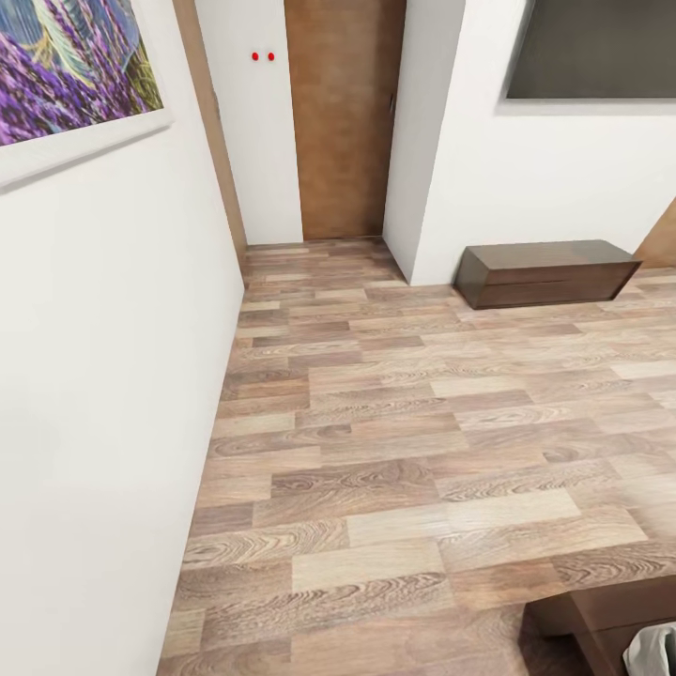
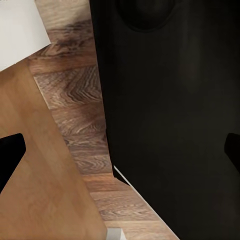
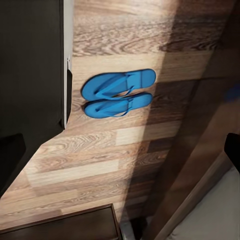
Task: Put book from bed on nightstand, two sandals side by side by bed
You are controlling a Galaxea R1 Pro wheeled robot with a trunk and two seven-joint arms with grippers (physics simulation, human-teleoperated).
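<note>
Two blue sandals (image 3: pixel 118 93) lie on the wood-plank floor (image 1: pixel 404 441) in our right wrist view, side by side with their long edges touching. Going left to right in the head view, we see the framed lavender picture (image 1: pixel 66 66) on the white wall (image 1: pixel 103 376), then a brown wooden door (image 1: pixel 343 122) at the far end, then the long low dark cabinet (image 1: pixel 545 272) against the farther wall, and a dark wooden corner with a bit of pale cloth at the lower right edge.

Our left gripper (image 2: pixel 122 150) points down at the floor beside a big black body part; its dark fingertips sit at opposite edges of its view, spread wide and holding nothing. Our right gripper (image 3: pixel 122 152) also points down, fingertips equally far apart and empty. The sandals lie on the floor well beyond it, apart from it, next to the bed (image 3: pixel 210 150) frame's dark wood and off-white mattress.
</note>
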